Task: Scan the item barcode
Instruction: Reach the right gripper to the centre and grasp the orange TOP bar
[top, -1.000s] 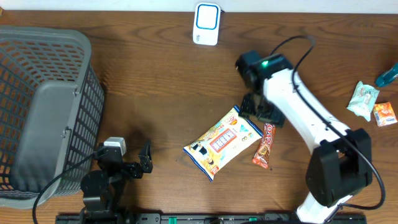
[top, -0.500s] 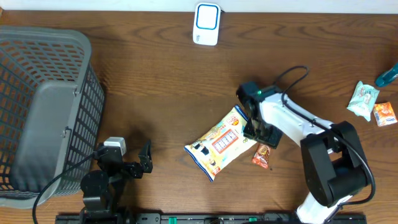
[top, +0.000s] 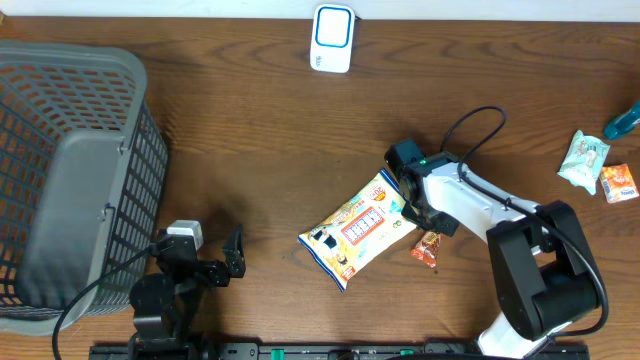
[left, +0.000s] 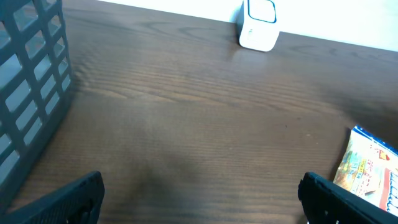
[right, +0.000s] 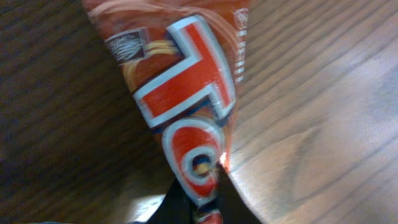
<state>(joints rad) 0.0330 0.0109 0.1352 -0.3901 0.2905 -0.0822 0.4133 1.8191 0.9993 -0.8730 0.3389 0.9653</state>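
Left gripper (top: 236, 253) parked at the near edge, jaws wide, nothing in them. No change there over the last second.

Right gripper (top: 432, 222) is what moved: a second ago it was further back with jaws apart, now it's down at table level and clamped on the top end of the red candy bar (top: 428, 247). The bar is still flat on the table (top: 250, 130), just right of the yellow snack bag (top: 358, 230), nudged slightly to the right. So pick looks done; lift and carry to the scanner (top: 332, 38) still to go, my read.

Views:
- Overhead hides the pinch under the gripper body. Right wrist shows it: wrapper (right: 186, 112) tapering into closed fingertips (right: 214, 200) at the bottom of frame.
- No barcode visible in any view, only the wrapper's lettered face. It may need rotating before the scan.
- Only overhead shows the full path: the scanner is well apart at the far edge, the basket (top: 100, 60) far left.
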